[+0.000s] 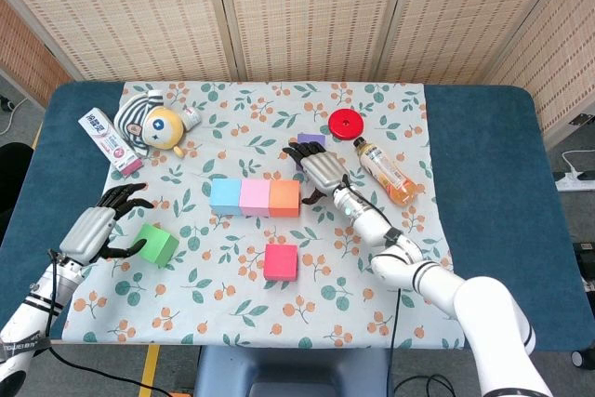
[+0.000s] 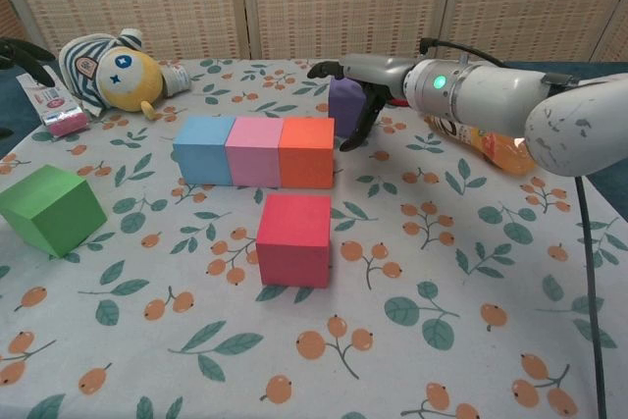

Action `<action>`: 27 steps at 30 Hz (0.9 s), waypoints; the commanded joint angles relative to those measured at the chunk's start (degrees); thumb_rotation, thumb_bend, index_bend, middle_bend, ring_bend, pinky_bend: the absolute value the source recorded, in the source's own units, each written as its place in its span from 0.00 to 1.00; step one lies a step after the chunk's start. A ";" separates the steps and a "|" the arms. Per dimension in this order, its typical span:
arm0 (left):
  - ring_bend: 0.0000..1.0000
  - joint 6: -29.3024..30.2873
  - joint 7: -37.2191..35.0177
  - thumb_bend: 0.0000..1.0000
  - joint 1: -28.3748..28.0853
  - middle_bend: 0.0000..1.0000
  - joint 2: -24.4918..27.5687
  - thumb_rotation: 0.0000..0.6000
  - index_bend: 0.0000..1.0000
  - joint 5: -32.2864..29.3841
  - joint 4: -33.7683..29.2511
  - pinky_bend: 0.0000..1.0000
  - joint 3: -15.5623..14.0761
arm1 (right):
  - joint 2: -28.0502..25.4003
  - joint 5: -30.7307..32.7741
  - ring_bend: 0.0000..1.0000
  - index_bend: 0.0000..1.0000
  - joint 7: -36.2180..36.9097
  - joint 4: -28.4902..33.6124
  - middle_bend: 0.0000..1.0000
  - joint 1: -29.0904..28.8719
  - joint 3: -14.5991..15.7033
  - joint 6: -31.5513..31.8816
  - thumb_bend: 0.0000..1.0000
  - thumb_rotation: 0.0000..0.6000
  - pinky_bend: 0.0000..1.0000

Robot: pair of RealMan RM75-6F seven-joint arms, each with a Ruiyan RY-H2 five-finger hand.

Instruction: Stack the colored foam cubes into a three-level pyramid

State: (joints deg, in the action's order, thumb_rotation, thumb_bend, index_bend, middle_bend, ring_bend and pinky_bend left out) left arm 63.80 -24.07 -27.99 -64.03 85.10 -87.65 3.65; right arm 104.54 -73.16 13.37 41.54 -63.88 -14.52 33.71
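Since your right hand (image 1: 321,168) hovers spread and empty over the purple cube (image 2: 346,102) — light, squashy foam (likely) — pinch its opposite side faces gently.

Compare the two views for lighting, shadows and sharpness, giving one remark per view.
Head view: even, soft light, only faint shadows beside the red cube, everything sharp. Chest view: cubes sharp with soft shadows at their bases; the right hand is well back from the lens.
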 commanded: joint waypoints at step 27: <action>0.00 -12.35 13.77 0.34 -4.00 0.00 0.62 1.00 0.08 1.25 5.13 0.01 -5.32 | -46.31 -1.72 0.00 0.00 -7.17 55.27 0.00 32.35 5.93 30.52 0.02 1.00 0.00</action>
State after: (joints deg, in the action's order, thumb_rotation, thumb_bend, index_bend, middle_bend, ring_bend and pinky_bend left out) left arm 51.83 -10.96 -31.85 -62.97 86.46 -83.05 -1.43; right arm 59.06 -73.61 5.12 95.81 -32.91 -9.50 62.82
